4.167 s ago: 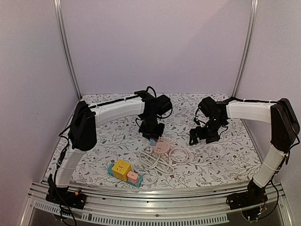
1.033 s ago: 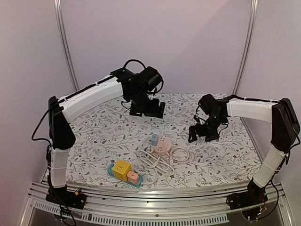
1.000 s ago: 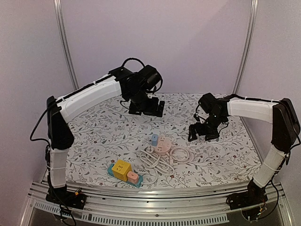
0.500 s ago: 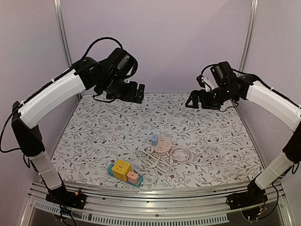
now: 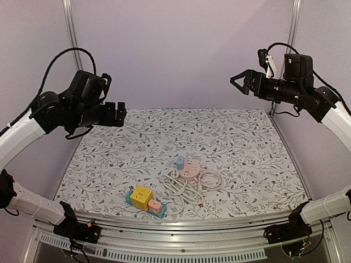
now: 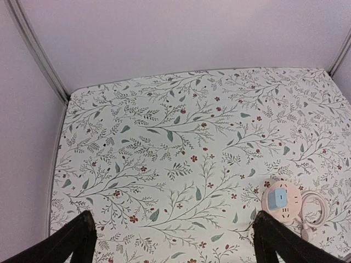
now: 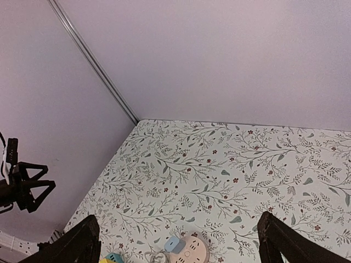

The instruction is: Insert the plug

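Note:
A small blue plug (image 5: 180,161) stands upright on the round pink power strip (image 5: 190,170) in the middle of the table. It also shows in the left wrist view, blue plug (image 6: 276,198) on pink strip (image 6: 285,211), and in the right wrist view, blue plug (image 7: 174,244) on pink strip (image 7: 194,251). My left gripper (image 5: 120,114) hangs open high over the table's left edge, far from the plug. High at the back right, my right gripper (image 5: 237,83) is open too. Both are empty, with their fingers (image 6: 77,244) (image 7: 282,241) spread wide.
A coiled white cable (image 5: 189,187) lies in front of the pink strip. Near the front edge sits a teal strip (image 5: 131,200) with a yellow cube (image 5: 141,196) and a pink plug (image 5: 154,206) on it. Walls and metal posts (image 5: 74,49) enclose the table.
Both arms have risen from near the table and swung outward, left arm to the left, right arm to the back right. The blue plug and strip have not moved.

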